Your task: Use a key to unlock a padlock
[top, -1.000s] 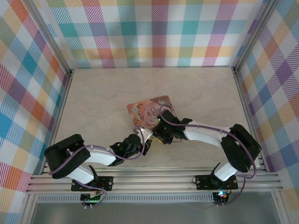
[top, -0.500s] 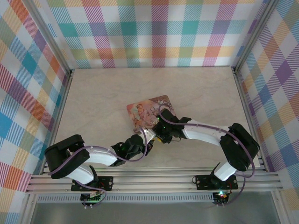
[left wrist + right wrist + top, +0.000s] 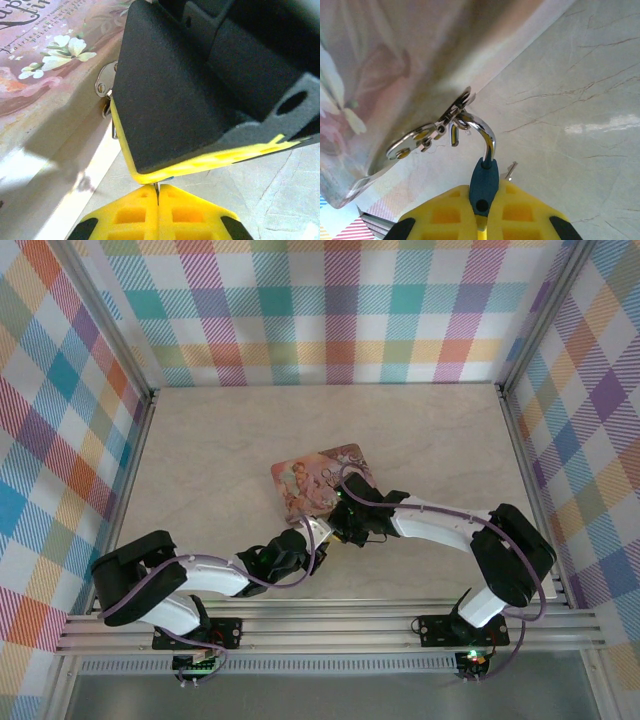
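Note:
The blue padlock [image 3: 484, 176] sits pinched between the yellow fingers of my right gripper [image 3: 485, 189], which is shut on it. Its silvery shackle [image 3: 485, 131] hooks through the hasp [image 3: 420, 137] on the pink tin [image 3: 380, 60], and the shackle's short end hangs free beside the hasp. The key [image 3: 156, 188] is a thin metal sliver held in my shut left gripper [image 3: 158, 191], its tip pointing up under the right gripper's yellow finger [image 3: 200, 162]. The key's tip [image 3: 510, 170] also pokes out beside the padlock body. In the top view both grippers [image 3: 316, 545] [image 3: 335, 532] meet at the tin's near edge.
The pink illustrated tin [image 3: 312, 478] lies flat mid-table, its near edge touching the work area. The marbled tabletop [image 3: 450, 450] stretches around it. Plaid walls [image 3: 60, 420] enclose the left, back and right sides, and a metal rail [image 3: 330, 625] runs along the near edge.
My right gripper has closed onto the padlock. The left gripper with the key has crept slightly up and right towards it. The tin has not moved.

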You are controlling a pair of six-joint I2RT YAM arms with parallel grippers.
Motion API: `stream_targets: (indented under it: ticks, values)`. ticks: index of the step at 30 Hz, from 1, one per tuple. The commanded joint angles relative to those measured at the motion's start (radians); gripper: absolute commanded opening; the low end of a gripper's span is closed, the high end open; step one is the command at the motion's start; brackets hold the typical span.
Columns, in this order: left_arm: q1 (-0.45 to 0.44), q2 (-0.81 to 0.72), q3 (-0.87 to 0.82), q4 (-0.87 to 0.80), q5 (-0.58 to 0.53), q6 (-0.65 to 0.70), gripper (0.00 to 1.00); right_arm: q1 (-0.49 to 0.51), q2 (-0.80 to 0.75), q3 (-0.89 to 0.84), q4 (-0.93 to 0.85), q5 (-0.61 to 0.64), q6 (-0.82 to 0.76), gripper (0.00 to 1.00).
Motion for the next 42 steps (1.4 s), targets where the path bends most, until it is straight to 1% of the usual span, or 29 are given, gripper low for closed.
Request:
stream_targets:
  ticks: [1,3,4,6,11,16,20,23,26,32,34,40,42]
  values:
    - [-0.014,-0.045,0.019,-0.006,-0.021,0.0,0.06,0.003,-0.009,-0.028,0.025,0.018,0.015,0.0]
    - [-0.012,-0.061,0.026,-0.043,-0.059,-0.025,0.23,-0.001,-0.02,-0.049,0.046,0.025,0.03,0.0]
    - [-0.012,-0.066,0.029,-0.061,-0.085,-0.042,0.3,-0.004,-0.024,-0.059,0.06,0.028,0.034,0.0]
    - [-0.009,-0.081,0.022,-0.076,-0.109,-0.08,0.39,-0.018,-0.024,-0.077,0.09,0.022,0.045,0.0]
    - [0.003,-0.146,-0.014,-0.112,-0.126,-0.176,0.48,-0.037,-0.027,-0.082,0.111,0.045,0.054,0.0]
    - [0.006,-0.26,-0.06,-0.173,-0.16,-0.243,0.51,-0.038,-0.052,-0.095,0.141,0.097,0.088,0.0]
    - [0.01,-0.367,-0.09,-0.239,-0.195,-0.261,0.53,-0.039,-0.068,-0.09,0.166,0.129,0.097,0.0]
    - [0.015,-0.438,-0.108,-0.289,-0.22,-0.268,0.54,-0.039,-0.059,-0.053,0.165,0.129,0.072,0.0]
    - [0.022,-0.496,-0.121,-0.34,-0.248,-0.285,0.55,-0.038,-0.019,-0.008,0.168,0.115,0.054,0.0]
    - [0.036,-0.592,-0.144,-0.424,-0.276,-0.317,0.57,-0.032,0.1,0.056,0.277,0.071,0.078,0.0]
    - [0.038,-0.617,-0.152,-0.443,-0.278,-0.327,0.57,-0.026,0.13,0.076,0.313,0.075,0.092,0.0]
    - [0.043,-0.674,-0.157,-0.499,-0.269,-0.337,0.58,-0.017,0.157,0.048,0.445,0.178,0.18,0.0]
    - [0.043,-0.68,-0.159,-0.506,-0.265,-0.337,0.59,-0.016,0.161,0.047,0.463,0.209,0.194,0.0]
